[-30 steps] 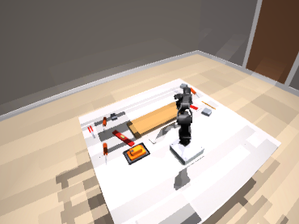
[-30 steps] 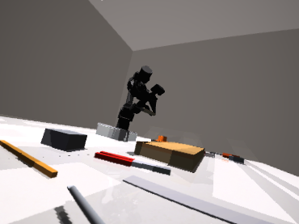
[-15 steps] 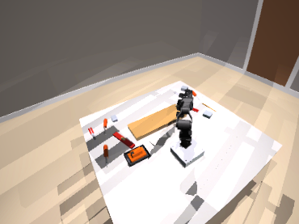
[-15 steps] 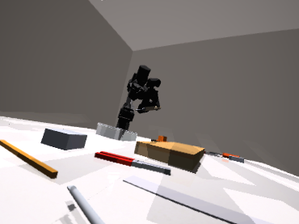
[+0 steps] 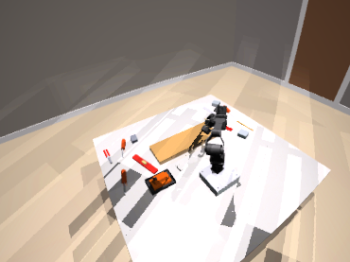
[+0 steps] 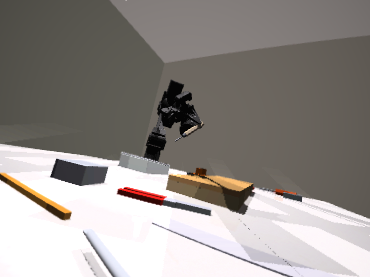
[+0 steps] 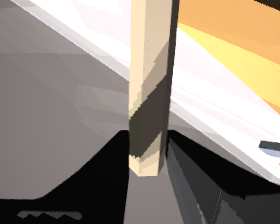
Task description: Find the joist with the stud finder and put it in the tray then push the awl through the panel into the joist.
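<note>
Awl [image 6: 189,130] in fingers [image 6: 186,127], tilted, tip down-left

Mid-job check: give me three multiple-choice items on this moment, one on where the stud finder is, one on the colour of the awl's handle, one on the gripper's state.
1. Where is the stud finder?
A. in the black tray
B. on the wood panel
C. in the gripper

2. What colour is the awl's handle?
A. red
B. pale tan
C. blue

3. What state is the gripper in?
A. wide open
B. shut on nothing
C. shut on the awl, in the air above the panel

Answers: 1 A, the orange tool lies inside the tray. 2 B, the wrist view shows a light wooden handle. 3 C, the exterior view shows the awl held well above the panel.
</note>
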Controlling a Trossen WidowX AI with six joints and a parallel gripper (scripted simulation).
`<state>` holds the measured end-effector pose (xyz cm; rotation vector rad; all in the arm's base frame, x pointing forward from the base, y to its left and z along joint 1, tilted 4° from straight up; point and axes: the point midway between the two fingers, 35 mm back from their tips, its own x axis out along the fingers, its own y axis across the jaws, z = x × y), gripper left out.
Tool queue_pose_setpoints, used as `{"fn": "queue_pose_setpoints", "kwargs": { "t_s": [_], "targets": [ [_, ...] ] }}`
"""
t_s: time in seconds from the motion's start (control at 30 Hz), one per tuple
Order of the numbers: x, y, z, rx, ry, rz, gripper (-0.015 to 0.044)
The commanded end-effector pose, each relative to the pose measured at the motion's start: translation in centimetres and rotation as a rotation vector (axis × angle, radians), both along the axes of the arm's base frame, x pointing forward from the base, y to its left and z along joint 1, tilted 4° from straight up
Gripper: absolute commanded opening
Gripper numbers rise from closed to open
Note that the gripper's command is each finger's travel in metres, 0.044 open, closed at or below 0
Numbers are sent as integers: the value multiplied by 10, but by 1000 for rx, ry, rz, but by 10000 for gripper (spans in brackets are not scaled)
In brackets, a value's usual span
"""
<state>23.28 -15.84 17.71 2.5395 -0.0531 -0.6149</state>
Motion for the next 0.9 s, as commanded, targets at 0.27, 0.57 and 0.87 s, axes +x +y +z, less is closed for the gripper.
{"fn": "queue_pose_setpoints", "kwargs": {
  "t_s": [0.27, 0.57, 0.87],
  "targets": [
    [1, 5, 23, 266, -193, -81, 0],
    [0, 11, 39, 484, -314, -106, 0],
    [7, 12, 36, 340, -285, -59, 0]
  ]
}}
